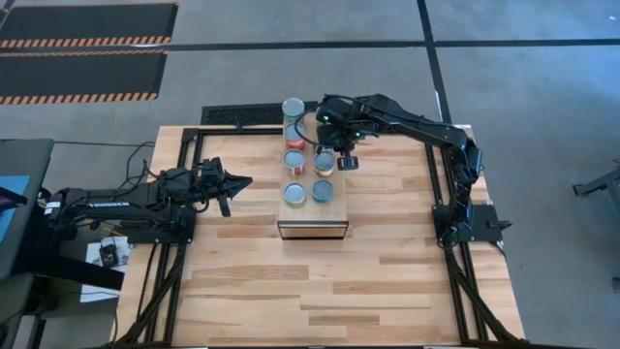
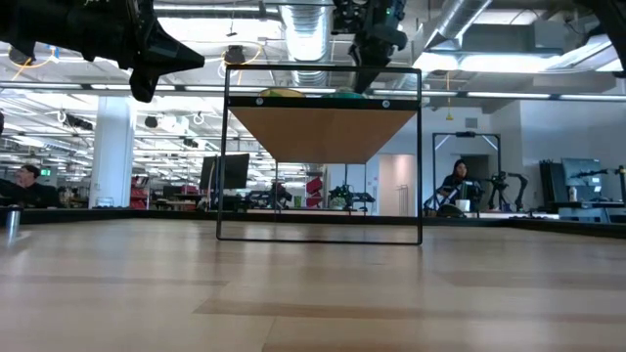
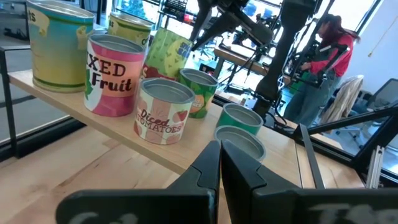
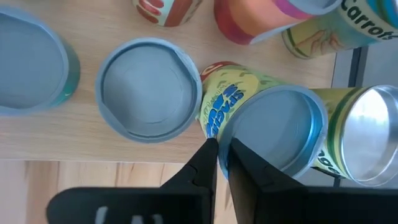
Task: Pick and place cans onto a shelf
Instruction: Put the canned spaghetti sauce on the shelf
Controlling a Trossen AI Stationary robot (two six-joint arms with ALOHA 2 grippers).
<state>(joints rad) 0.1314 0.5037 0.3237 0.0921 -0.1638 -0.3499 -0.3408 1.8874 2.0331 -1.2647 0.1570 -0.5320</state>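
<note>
The light-wood shelf [image 1: 311,212] stands at the table's middle, with several cans standing upright on its top, among them two grey-topped ones [image 1: 294,194] [image 1: 323,191] near its dark hollow end. My right gripper [image 4: 222,154] hovers over the far cans, fingers slightly open and pointing down, with its tips beside the rim of a yellow-labelled can [image 4: 273,134]. My left gripper [image 1: 246,181] is shut and empty, left of the shelf and level with it. The left wrist view shows the cans on the shelf plank [image 3: 93,118]. My right gripper's slightly open fingertips [image 4: 208,163] stand at the near rim of the yellow-labelled can's top [image 4: 231,127], coming from above. I cannot tell whether they touch it.
A black metal frame [image 1: 194,145] runs round the table's far part. Bare slatted tabletop [image 1: 329,291] lies near the front edge. People and equipment show in the room beyond the table [image 2: 458,186].
</note>
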